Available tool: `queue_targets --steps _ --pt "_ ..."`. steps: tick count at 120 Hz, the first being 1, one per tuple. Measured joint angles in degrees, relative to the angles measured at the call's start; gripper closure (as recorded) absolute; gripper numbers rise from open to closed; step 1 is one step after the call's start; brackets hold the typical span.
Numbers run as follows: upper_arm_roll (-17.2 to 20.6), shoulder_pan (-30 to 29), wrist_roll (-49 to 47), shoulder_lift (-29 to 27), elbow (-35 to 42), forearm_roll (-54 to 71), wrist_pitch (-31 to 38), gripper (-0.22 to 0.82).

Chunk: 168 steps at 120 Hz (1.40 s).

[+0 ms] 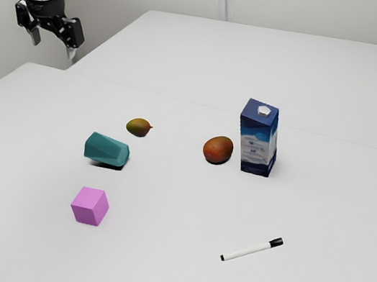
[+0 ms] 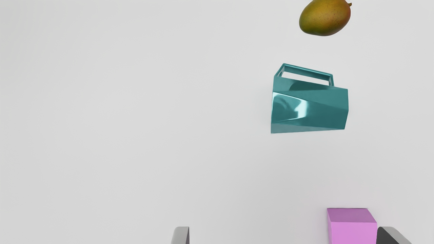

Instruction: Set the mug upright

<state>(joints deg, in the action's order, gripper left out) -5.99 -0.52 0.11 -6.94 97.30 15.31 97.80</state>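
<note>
the mug point(image 2: 315, 108) lies on its side on the counter point(image 1: 152, 266), lower than your spread, empty jaws and toward the exterior view's right. its long axis runs nearly along their closing line; gripping across it would need a wrist turn.

On the table point(image 1: 150, 273), I'm seeing a pink cube point(image 1: 90, 206) sitting apart from a white marker point(image 1: 251, 249) that's lying flat. One mango point(image 1: 217, 150) is resting beside a standing blue carton point(image 1: 258, 139); a smaller mango point(image 1: 138, 127) is lying apart.
</note>
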Motion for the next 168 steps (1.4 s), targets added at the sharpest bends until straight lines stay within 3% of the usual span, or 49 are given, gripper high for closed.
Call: queue_targets --steps 46,80,109,168 --pt "-0.4 -0.3 0.1 0.7 0.6 0.1 0.2 0.0" --pt "-0.6 -6.4 0.2 3.9 1.8 -10.5 0.2 0.0" --pt "-0.6 -17.0 0.5 12.1 2.3 -25.4 0.2 0.0" --pt "-2.6 -17.9 4.6 29.1 -0.9 -43.5 2.5 0.0"
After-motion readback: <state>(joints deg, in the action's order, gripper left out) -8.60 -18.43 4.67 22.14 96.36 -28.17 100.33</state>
